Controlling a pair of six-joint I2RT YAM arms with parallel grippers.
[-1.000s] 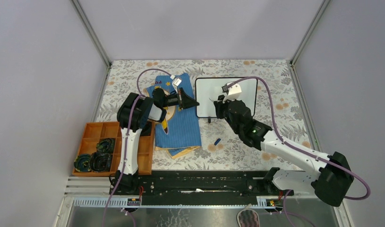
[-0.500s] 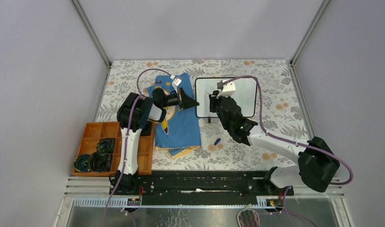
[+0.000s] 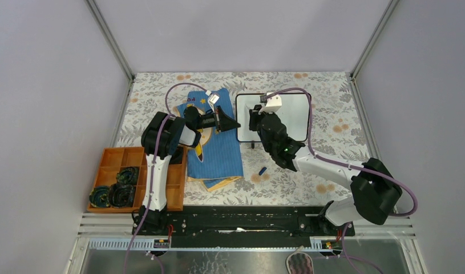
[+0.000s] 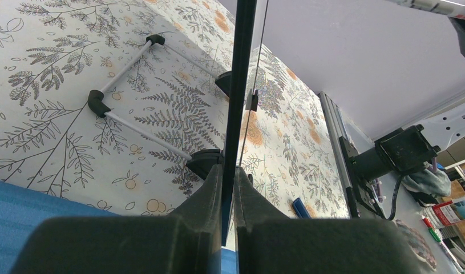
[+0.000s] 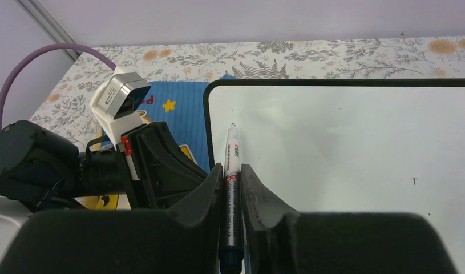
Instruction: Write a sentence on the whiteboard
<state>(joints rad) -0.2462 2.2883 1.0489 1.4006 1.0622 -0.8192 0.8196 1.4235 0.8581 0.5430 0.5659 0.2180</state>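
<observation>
The whiteboard (image 3: 290, 117) lies at the back middle of the table, its black frame edge (image 4: 241, 85) running up the left wrist view. My left gripper (image 3: 234, 124) (image 4: 228, 171) is shut on that left edge. My right gripper (image 3: 254, 114) (image 5: 232, 168) is shut on a white marker (image 5: 232, 157), whose tip hovers at the board's upper left corner area. The white face (image 5: 344, 160) carries only a tiny dark speck; no sentence is in view. A blue marker cap (image 3: 263, 170) (image 4: 300, 208) lies on the table in front of the board.
A blue cartoon-print cloth (image 3: 218, 154) lies left of the board under the left arm. An orange compartment tray (image 3: 113, 160) with dark rolled items (image 3: 118, 191) sits at the near left. A wire stand with black corners (image 4: 127, 63) lies on the floral tablecloth.
My right arm has moved slightly left and back over the whiteboard, carrying the marker from the board's left part to its upper left area. The left gripper has kept its hold on the board's edge.
</observation>
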